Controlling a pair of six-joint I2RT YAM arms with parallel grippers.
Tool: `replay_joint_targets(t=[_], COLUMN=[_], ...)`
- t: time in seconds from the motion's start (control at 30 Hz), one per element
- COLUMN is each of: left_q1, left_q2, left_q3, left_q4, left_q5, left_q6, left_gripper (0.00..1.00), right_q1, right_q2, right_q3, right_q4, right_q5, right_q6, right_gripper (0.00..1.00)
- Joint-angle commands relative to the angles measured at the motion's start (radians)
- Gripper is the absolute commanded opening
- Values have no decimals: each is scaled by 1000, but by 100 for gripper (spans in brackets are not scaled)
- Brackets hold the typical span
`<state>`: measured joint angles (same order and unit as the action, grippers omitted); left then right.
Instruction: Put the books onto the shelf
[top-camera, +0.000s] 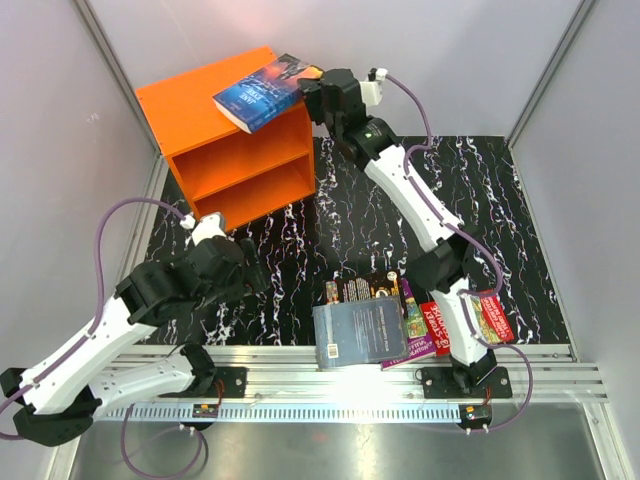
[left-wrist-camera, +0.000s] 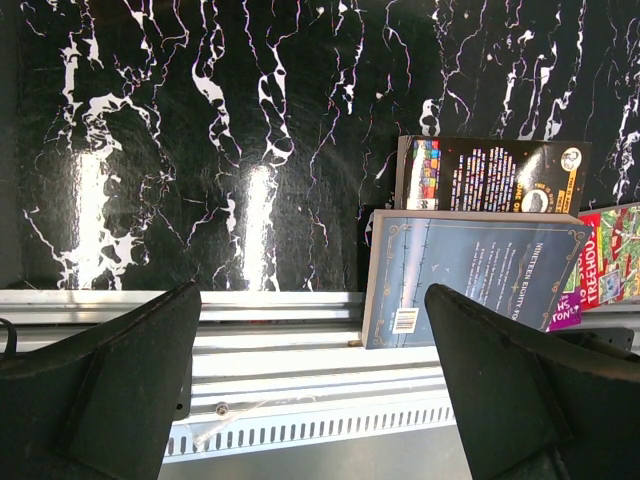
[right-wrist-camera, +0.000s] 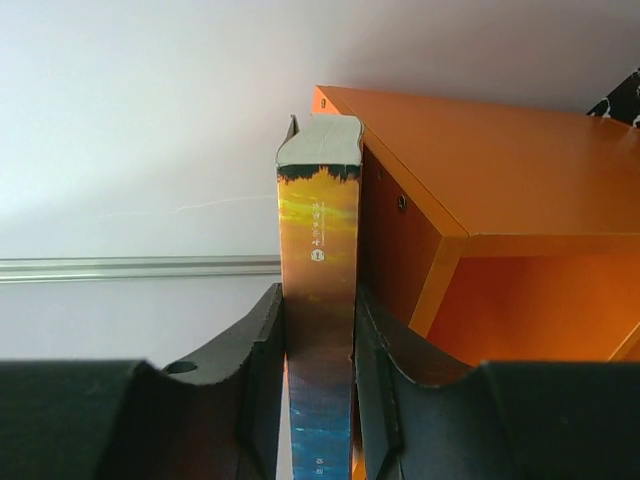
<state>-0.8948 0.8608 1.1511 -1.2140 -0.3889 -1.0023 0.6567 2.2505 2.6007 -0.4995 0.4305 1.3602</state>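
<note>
**Right wrist cam: blue book pinched, up at the shelf's corner**

So the right gripper was closed on the blue book, one finger flat on each cover and the orange-to-blue spine facing the lens. Just past it sat the orange shelf. From the top cam the book was tilted over the right corner of the shelf's roof, not in either compartment. Honestly couldn't tell if it was touching.

Left gripper was spread wide with nothing in it, hanging over the near edge of the black marbled tabletop. Off to its right lay the pile: a grey-blue book on top, a black book poking out behind it, then a green-purple one and a red one by the right arm's base.
</note>
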Motion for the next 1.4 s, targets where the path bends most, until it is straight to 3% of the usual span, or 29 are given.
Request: replay_joint_targets(t=[0.0, 0.03, 0.07, 0.13, 0.2, 0.57, 0.73, 0.87, 0.93, 1.03, 1.13, 1.23, 1.27, 1.33, 1.37], left_q1=[4, 2, 2, 2, 2, 4, 2, 3, 4, 5, 4, 5, 5, 5, 4], left_q2=[-17, -26, -31, -43, -51, -60, -31, -25, -23, -14, 3, 41, 59, 118, 136], left_q3=[-1, -2, -7, -8, -11, -11, 32, 53, 53, 52, 48, 27, 13, -57, -85], left_q4=[5, 2, 1, -4, -9, -13, -16, -13, 1, 14, 45, 109, 128, 206, 240], left_q5=[4, 2, 2, 2, 1, 10, 13, 10, 15, 21, 42, 97, 123, 229, 270], left_q6=[-7, -12, -13, -18, -21, -21, 11, 14, 17, 19, 33, 83, 93, 105, 103], left_gripper=[99, 99, 99, 99, 99, 99, 99, 99, 99, 99, 99, 99, 99, 99, 99], right_q1=[30, 29, 38, 47, 61, 77, 64, 17, -14, -49, -51, -54, -57, -69, -77], right_q2=[1, 10, 32, 52, 72, -34, -141, -221, -160, -68, -106, -294, -352, -525, -584], right_q3=[61, 65, 85, 102, 99, -57, -154, -300, -262, -107, -53, -296, -470, -641, -821], right_q4=[166, 177, 179, 183, 193, 227, 95, 53, -11, -146, -260, -297, -319, -370, -379], right_q5=[13, -16, -21, -44, -58, -200, -305, -415, -555, -691, -700, -658, -635, -548, -539], right_q6=[83, 91, 103, 108, 122, 65, -2, 11, 20, -22, -140, -226, -240, -263, -274], right_gripper=[7, 29, 41, 62, 72, 75, 77, 89, 90, 84, 84, 90, 100, 100, 100])
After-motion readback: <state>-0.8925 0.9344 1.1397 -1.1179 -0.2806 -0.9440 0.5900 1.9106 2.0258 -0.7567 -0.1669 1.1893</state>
